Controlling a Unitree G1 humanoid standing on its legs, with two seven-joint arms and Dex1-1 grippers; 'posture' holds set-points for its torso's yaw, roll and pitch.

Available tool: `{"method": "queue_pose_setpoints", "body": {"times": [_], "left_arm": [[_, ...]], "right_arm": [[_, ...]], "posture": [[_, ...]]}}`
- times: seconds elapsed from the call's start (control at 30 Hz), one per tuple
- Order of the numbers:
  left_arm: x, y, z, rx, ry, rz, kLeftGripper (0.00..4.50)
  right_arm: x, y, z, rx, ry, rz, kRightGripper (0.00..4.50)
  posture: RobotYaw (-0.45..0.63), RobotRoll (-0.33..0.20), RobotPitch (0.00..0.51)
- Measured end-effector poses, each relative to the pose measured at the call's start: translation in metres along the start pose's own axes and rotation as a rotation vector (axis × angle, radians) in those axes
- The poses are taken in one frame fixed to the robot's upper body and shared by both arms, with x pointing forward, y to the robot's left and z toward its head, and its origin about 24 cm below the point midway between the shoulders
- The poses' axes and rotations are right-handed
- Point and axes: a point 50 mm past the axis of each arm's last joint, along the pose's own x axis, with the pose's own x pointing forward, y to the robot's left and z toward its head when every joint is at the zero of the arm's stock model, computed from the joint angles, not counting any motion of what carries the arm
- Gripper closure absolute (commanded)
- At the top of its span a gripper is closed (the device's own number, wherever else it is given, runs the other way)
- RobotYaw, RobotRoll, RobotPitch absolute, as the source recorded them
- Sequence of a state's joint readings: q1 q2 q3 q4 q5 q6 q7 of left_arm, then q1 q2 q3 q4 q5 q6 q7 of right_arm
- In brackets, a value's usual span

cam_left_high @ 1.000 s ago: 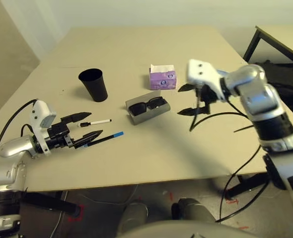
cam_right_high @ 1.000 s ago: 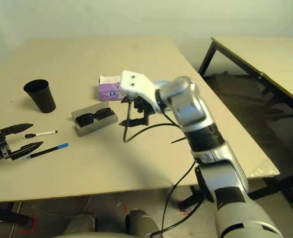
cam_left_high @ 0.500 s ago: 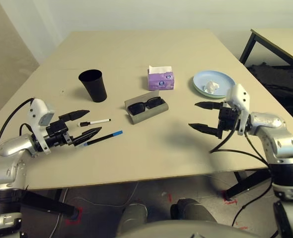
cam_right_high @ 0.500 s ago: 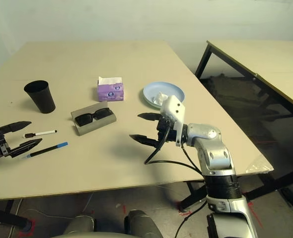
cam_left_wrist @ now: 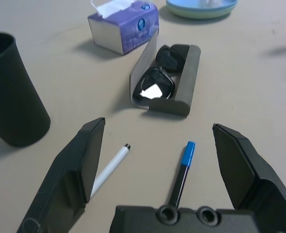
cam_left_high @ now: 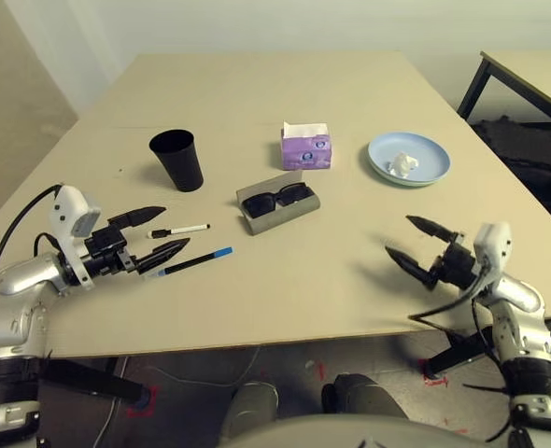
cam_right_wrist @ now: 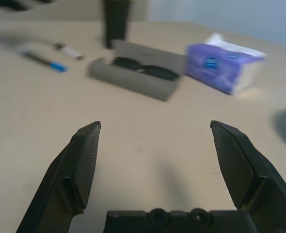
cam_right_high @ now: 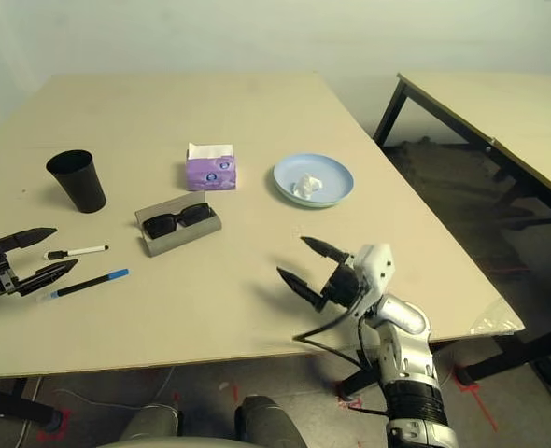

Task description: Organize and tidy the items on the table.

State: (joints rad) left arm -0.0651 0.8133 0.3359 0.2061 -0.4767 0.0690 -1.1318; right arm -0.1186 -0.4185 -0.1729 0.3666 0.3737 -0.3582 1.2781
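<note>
Right gripper (cam_left_high: 416, 245) had pulled back from over the plate (cam_left_high: 433, 164) and dropped low near the table's (cam_left_high: 285, 299) front right edge, jaws wide, holding nothing. Crumpled paper (cam_left_high: 402, 164) sat on the plate, so that drop looked finished. Left gripper (cam_left_high: 156, 235) hadn't moved, jaws spread empty around the marker (cam_left_high: 180, 230) and pen (cam_left_high: 193, 262); those look next. Sunglasses (cam_left_high: 275, 199) lay in the open glasses case (cam_left_high: 280, 217) mid-table, lid not shut. Cup (cam_left_high: 177, 160) far left, tissue box (cam_left_high: 305, 146) behind the case. Nothing blocked the pens.
</note>
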Motion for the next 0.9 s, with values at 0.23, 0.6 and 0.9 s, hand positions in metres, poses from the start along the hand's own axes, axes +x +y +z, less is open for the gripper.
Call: {"method": "queue_pose_setpoints", "body": {"times": [0.23, 0.6, 0.9], "left_arm": [[0.016, 0.001, 0.001, 0.012, -0.029, 0.038, 0.60], [0.059, 0.007, -0.011, 0.016, 0.011, 0.185, 4.49], [0.108, 0.011, -0.019, -0.006, 0.050, 0.265, 4.49]], "right_arm": [[-0.001, -0.011, 0.003, -0.021, 0.010, 0.041, 0.00], [0.001, -0.013, 0.006, -0.032, 0.002, 0.051, 0.00], [0.002, -0.012, 0.007, -0.043, 0.010, 0.057, 0.00]], "posture": [[0.05, 0.000, 0.018], [0.03, 0.000, 0.018], [0.00, 0.000, 0.019]]}}
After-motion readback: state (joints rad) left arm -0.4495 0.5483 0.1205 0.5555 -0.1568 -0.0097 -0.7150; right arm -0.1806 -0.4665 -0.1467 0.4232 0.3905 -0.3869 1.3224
